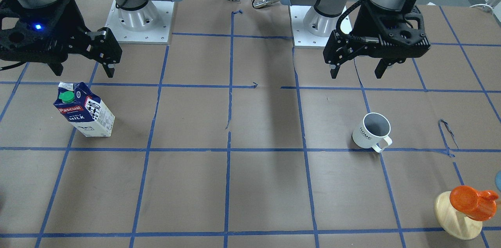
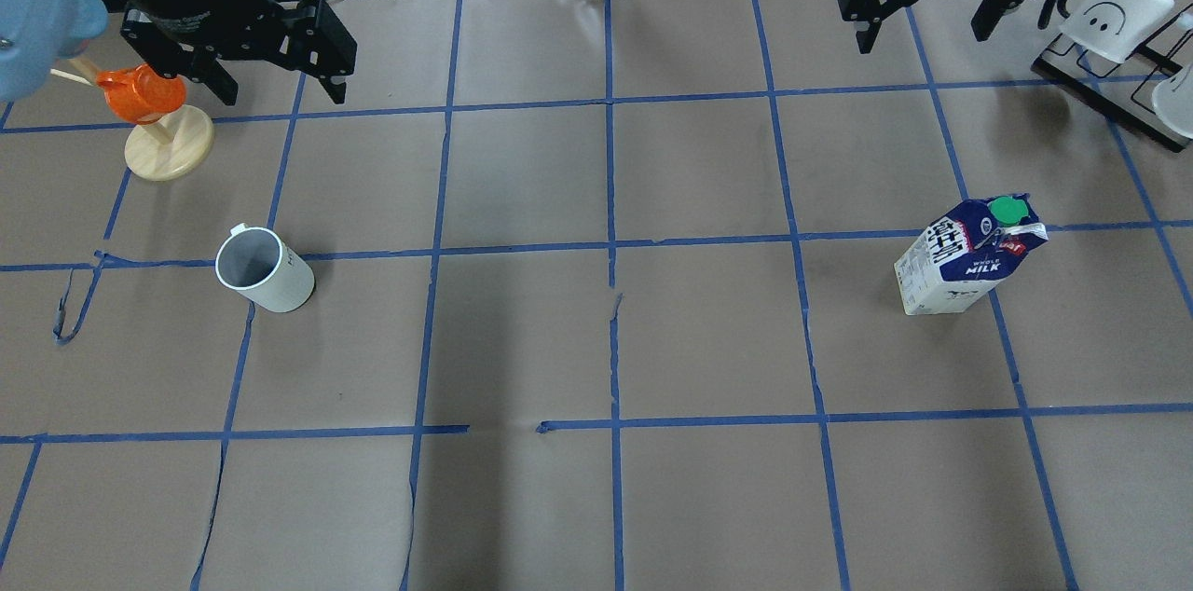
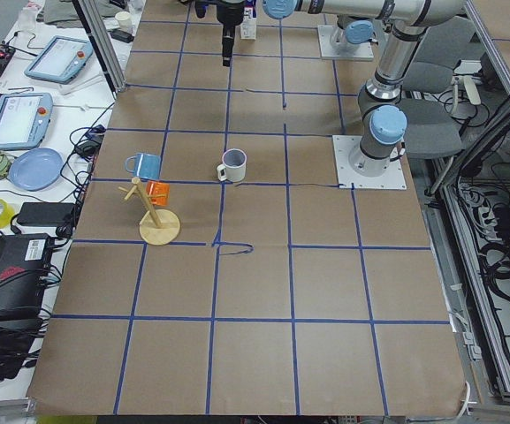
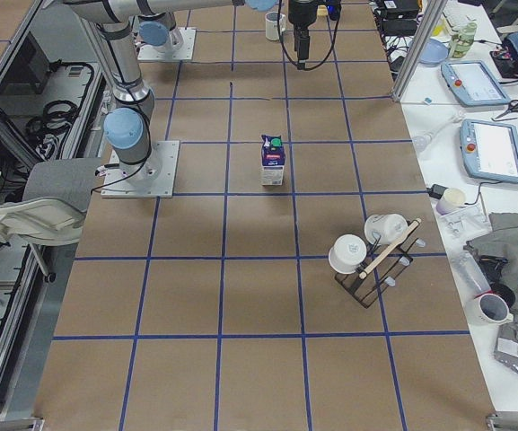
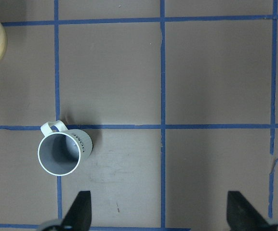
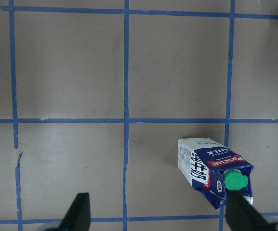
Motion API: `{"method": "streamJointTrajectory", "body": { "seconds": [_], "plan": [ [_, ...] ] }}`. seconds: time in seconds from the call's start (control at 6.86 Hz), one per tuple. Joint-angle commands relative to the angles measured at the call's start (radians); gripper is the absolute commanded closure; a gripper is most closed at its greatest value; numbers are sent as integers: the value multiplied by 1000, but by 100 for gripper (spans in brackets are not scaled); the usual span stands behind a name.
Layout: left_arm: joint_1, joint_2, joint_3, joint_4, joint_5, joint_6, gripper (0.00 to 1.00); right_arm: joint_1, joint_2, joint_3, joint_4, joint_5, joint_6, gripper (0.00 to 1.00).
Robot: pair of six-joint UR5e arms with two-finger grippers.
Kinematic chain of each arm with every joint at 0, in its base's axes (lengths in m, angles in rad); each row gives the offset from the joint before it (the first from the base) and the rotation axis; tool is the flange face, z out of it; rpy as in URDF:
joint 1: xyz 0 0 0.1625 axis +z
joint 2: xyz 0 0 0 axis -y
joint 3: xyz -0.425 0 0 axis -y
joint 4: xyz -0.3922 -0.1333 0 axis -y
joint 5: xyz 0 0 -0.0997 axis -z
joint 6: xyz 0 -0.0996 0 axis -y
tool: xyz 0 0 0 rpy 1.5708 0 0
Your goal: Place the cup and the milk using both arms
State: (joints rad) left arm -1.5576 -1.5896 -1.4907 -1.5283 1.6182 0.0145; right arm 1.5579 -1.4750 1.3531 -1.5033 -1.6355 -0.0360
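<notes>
**Left arm.** In the overhead view the left pincer (image 2: 282,95) hangs above the surface (image 2: 522,339) in the upper left of the frame. Its fingers are spread wide and nothing is between them. In the left wrist view both fingertips (image 5: 81,208) show at the bottom edge, well apart.

**Cup.** The cup (image 2: 261,269) stands upright, mouth up, on the surface at the left of the overhead frame, below the left pincer and apart from it. It sits just beside a crossing of blue tape lines (image 2: 610,246). In the left wrist view it lies at centre left, above the left-hand fingertip, with the handle pointing to the upper left.

**Right arm.** The right pincer (image 2: 923,39) hangs in the upper right of the overhead frame. Its fingers are also spread wide and hold nothing.

**Milk.** The milk carton (image 2: 965,255) stands upright on the surface at the right of the overhead frame, below the right pincer and clear of it. The green cap (image 2: 1004,209) faces up. In the right wrist view the carton occupies the lower right, with the cap next to the right-hand fingertip in the frame.

**Other items.** An orange cup (image 2: 140,92) hangs on a wooden stand (image 2: 168,153) just beside the left pincer in the overhead view. A rack with a white smiley mug (image 2: 1114,13) stands at the upper right edge.
</notes>
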Motion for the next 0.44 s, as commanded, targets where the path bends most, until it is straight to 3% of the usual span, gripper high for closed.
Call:
{"method": "streamJointTrajectory", "body": {
  "seconds": [0.0,0.29],
  "plan": [
    [4,0,4,-4,-1,1,0,1,-1,0,2,-3,-2,0],
    [2,0,-5,-6,0,-1,0,1,-1,0,0,-3,-2,0]
  ]
}}
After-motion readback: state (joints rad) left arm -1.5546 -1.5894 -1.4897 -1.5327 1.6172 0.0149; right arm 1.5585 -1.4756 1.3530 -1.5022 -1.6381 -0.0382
